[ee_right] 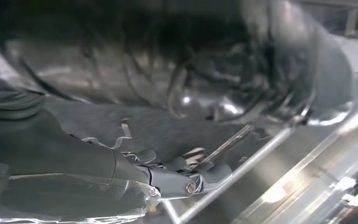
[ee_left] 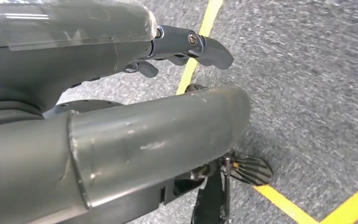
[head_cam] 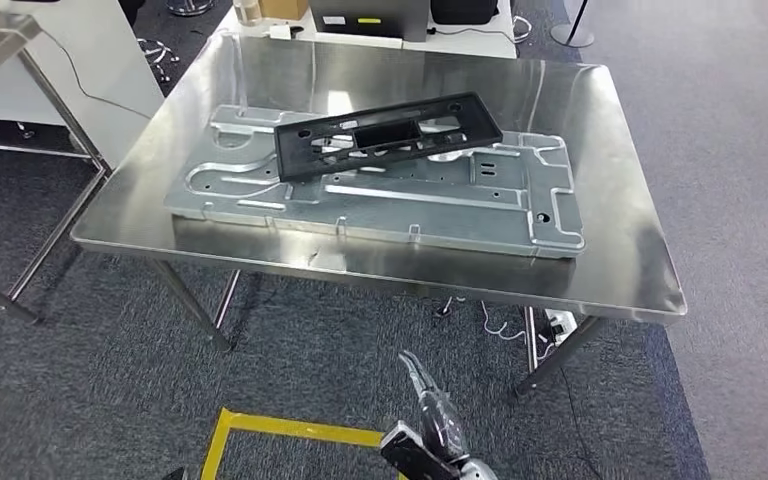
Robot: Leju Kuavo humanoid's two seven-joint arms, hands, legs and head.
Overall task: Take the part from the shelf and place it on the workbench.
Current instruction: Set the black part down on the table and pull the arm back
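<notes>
The black part lies on the grey plate mid-bench; placing looks done. Left robot hand and right robot hand hang empty, fingers apart. Next: withdraw.

Head view: high on body, facing forward and down onto shiny steel workbench; grey carpet floor below.
Left wrist view: close behind grey left hand, facing down at same carpet, yellow floor tape shared with head view.
Right wrist view: close behind right hand, facing reflective steel surface, very near.
</notes>
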